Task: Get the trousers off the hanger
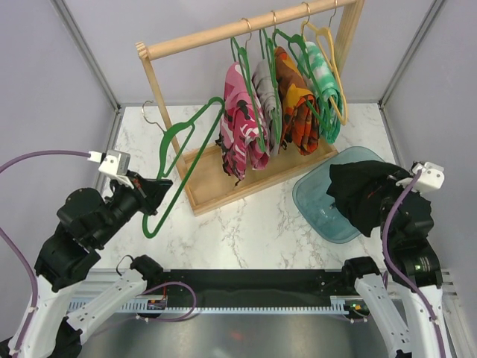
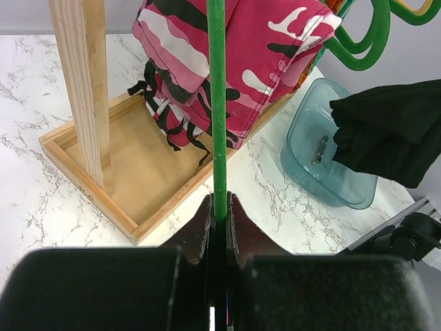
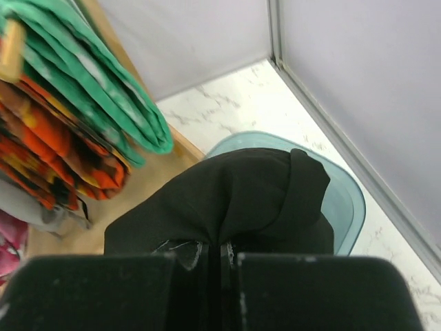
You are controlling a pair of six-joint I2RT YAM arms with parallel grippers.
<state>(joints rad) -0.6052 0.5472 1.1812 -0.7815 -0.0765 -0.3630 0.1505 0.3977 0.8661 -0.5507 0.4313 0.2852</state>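
My left gripper (image 1: pixel 158 186) (image 2: pixel 220 204) is shut on the shoulder arm of an empty green hanger (image 1: pixel 181 160) (image 2: pixel 218 103), held off the rack at the left. My right gripper (image 3: pixel 219 247) is shut on the black trousers (image 1: pixel 364 192) (image 3: pixel 234 196) (image 2: pixel 393 134), which hang bunched over the teal bin (image 1: pixel 328 212) (image 3: pixel 348 200). On the wooden rack (image 1: pixel 223 33) still hang the pink camouflage trousers (image 1: pixel 240 123) (image 2: pixel 241 55), grey trousers (image 1: pixel 266 97), orange-patterned trousers (image 1: pixel 297 104) (image 3: pixel 62 145) and green-white trousers (image 1: pixel 325 86) (image 3: pixel 89 83), each on its own hanger.
The rack's wooden base tray (image 1: pixel 223 183) (image 2: pixel 103 172) and upright post (image 2: pixel 83 83) stand mid-table. A yellow hanger (image 1: pixel 332 60) hangs at the rail's right end. Enclosure walls close in behind and on both sides.
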